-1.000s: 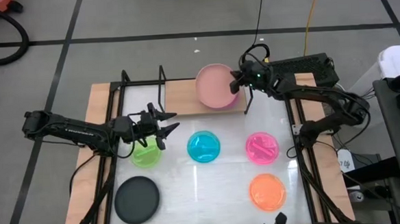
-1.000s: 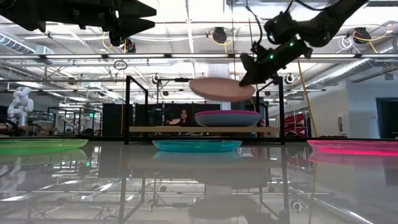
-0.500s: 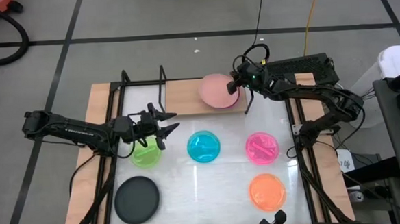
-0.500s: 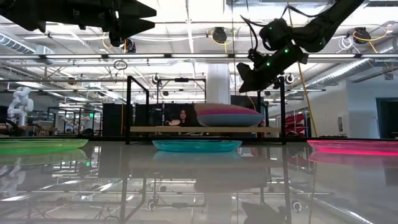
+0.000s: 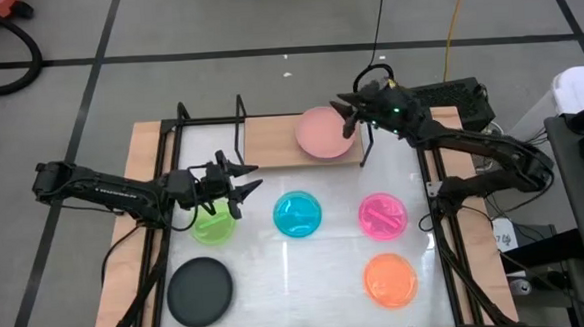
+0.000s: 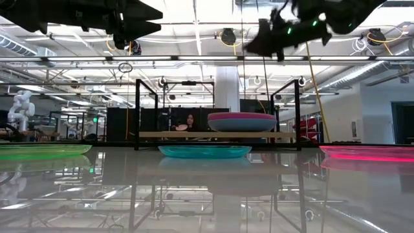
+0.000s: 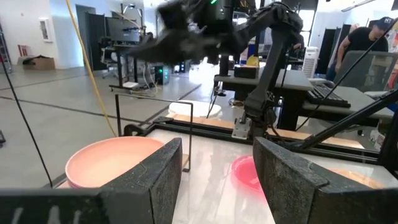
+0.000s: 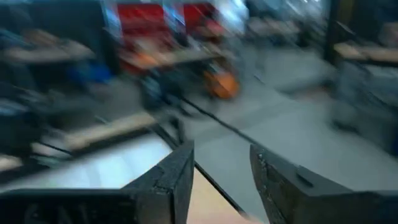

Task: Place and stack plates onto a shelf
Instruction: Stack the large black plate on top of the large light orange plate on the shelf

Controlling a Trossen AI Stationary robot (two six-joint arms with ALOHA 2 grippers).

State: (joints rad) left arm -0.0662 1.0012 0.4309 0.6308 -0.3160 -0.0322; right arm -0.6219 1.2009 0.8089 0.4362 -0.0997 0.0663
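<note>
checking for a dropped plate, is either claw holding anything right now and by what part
Nothing is held. The right claw is open and empty above the round salmon plastic plate on the light-wood shelf; the left claw is open and empty.

Shelf (image 5: 271,140) stood at the table's (image 5: 328,272) far edge, a stack of plates (image 5: 322,132) on its right half, left half bare. Right hand (image 5: 348,115) hung above the stack's right rim, not touching. In front of the shelf, a row of three plates (image 5: 298,213) ran left to right; left hand (image 5: 235,179) hovered over the leftmost. Nearer still, one plate (image 5: 200,291) sat front left and another plate (image 5: 390,278) front right.
</note>
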